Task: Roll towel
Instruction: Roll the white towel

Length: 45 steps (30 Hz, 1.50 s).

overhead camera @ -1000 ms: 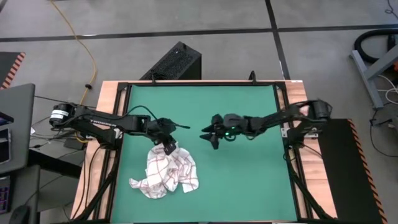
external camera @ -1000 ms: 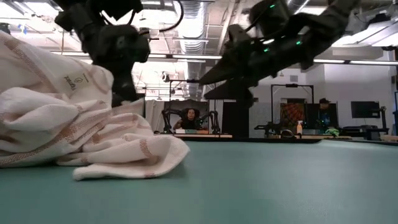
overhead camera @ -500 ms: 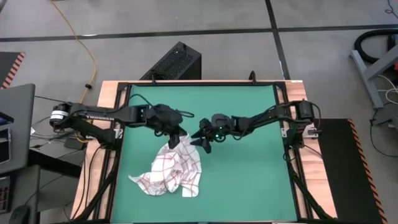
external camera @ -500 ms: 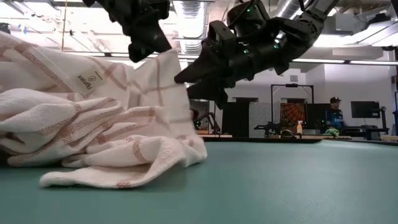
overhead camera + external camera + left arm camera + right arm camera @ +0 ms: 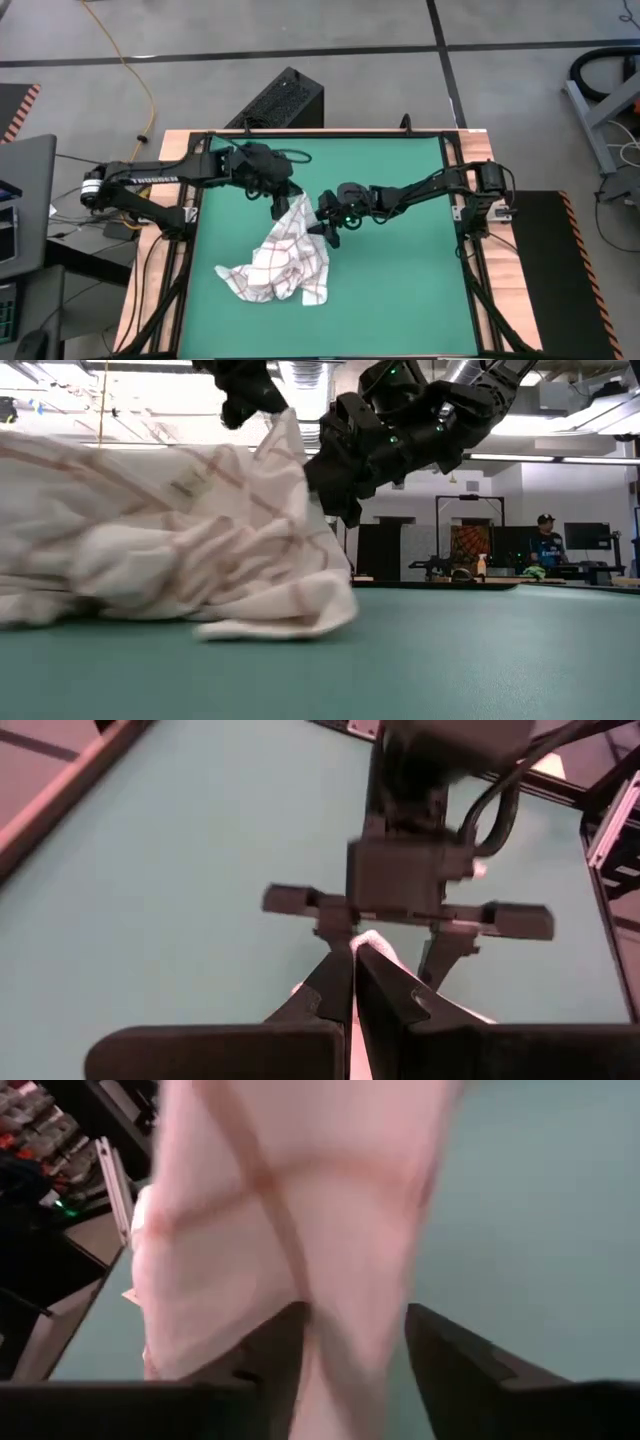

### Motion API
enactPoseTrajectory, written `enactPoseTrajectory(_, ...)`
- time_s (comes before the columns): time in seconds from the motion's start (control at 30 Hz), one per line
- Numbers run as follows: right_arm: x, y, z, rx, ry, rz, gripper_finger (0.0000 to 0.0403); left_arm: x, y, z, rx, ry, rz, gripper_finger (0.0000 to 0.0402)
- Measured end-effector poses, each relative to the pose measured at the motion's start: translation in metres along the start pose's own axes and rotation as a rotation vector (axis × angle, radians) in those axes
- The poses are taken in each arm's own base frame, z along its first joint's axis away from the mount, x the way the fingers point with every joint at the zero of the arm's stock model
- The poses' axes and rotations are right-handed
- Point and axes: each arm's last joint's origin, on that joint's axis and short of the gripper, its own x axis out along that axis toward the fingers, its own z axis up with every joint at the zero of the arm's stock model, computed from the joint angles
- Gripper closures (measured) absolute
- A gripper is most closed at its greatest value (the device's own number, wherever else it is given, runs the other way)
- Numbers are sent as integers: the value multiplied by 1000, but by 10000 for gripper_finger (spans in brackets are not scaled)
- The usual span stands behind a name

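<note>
The white towel with red check lines (image 5: 280,262) lies crumpled on the green mat (image 5: 400,280), with one corner raised toward the middle of the table. My left gripper (image 5: 283,206) is shut on that raised corner; it also shows in the low view (image 5: 255,395). My right gripper (image 5: 324,224) is open right beside the raised part. In the right wrist view its two fingers (image 5: 272,1348) stand on either side of a hanging fold of the towel (image 5: 330,1230). My left gripper pinches the towel's raised corner (image 5: 371,942) between its two fingers. It comes from above, slanting from the table's left. The corner (image 5: 283,422) is held up clear of the mat, and the cloth slopes down from it to the crumpled bulk on the mat. My right gripper has the fold between its open fingers; I cannot tell whether they touch it.
A black frame (image 5: 200,150) and a wooden border surround the mat. Bare mat lies to the right and at the far side. Beyond the table the low view shows a room with a person (image 5: 546,532) far off.
My left gripper has gone up and toward the table's far right, keeping hold of the towel's corner. That corner has lifted and the cloth has been drawn out behind it, the bulk sliding right. My right gripper has gone left toward the raised cloth.
</note>
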Motion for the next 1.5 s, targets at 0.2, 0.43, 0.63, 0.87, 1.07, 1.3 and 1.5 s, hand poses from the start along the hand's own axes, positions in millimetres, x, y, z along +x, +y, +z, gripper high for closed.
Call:
enactPoseTrajectory(0.2, 0, 0, 0, -48, 4, 37, 384, -24, 1, 30, 70, -60, 31, 401)
enactPoseTrajectory(0.43, -2, -7, -2, 55, 22, -115, 397, -65, 4, 60, 162, -66, 162, 401)
enactPoseTrajectory(0.63, -21, -7, 15, 44, -46, -259, 400, -94, 3, 78, 156, -114, 244, 401)
enactPoseTrajectory(0.87, -57, 0, 33, 5, 13, -334, 401, -62, 15, 56, 182, 14, 211, 401)
enactPoseTrajectory(1.07, -77, 29, 26, -104, 173, -268, 402, -20, 46, 22, 152, 38, 142, 402)
enactPoseTrajectory(1.3, -68, 66, -6, -136, 384, -113, 402, 16, 72, -3, 109, -30, -145, 367)
enactPoseTrajectory(1.5, -45, 87, -43, -103, 514, -79, 402, 73, 73, -24, 137, 93, -353, 304)
